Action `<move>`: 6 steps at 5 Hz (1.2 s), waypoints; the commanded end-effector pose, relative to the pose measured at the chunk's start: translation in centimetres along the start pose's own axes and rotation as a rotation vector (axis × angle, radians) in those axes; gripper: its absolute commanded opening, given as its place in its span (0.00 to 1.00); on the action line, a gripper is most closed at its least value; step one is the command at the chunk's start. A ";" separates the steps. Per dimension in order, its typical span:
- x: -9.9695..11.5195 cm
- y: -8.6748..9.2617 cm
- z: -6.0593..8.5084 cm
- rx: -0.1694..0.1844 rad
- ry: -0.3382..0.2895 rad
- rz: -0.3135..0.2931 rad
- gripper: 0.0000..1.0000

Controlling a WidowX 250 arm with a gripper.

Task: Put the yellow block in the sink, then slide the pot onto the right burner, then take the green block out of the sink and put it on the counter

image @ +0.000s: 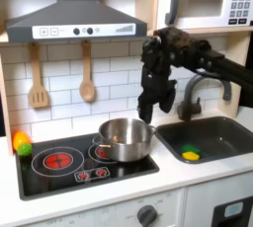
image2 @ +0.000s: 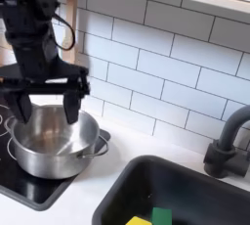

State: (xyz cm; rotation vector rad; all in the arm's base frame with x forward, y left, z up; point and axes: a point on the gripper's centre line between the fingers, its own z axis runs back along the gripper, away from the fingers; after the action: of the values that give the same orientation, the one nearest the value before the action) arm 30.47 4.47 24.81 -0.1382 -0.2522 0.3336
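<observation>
Pot (image: pixel 125 139) on black cooktop (image: pixel 59 175), white-tiled wall (image: pixel 59 83) behind.

Shiny silver pot (image: pixel 125 138) on glossy black cooktop (image: pixel 59 177), red concentric rings on the left burner (image: pixel 57 158). Dark grey sink (image: pixel 219 136) holds yellow block (image2: pixel 138 221) and green block (image2: pixel 161 216). Cream-white surface (image: pixel 109 193). Black gripper (image2: pixel 44 107) and arm. White tile wall (image2: pixel 166 67) with grey grout. Orange-and-green toy vegetable (image: pixel 20 143) left of cooktop in the first exterior view. Black faucet (image: pixel 192 95).
</observation>
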 end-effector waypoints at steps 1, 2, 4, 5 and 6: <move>-1.5 -2.6 -1.0 -0.043 0.049 -0.097 1.00; -3.1 -3.9 -2.3 -0.063 0.073 -0.113 1.00; -3.6 -6.4 -2.1 -0.079 0.052 -0.159 1.00; -3.0 -7.2 -1.4 -0.083 0.056 -0.134 1.00; -2.6 -8.3 -0.2 -0.064 0.052 -0.188 1.00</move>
State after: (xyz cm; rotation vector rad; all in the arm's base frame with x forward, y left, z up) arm 30.57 -4.59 25.58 -0.1971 -0.2191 0.1301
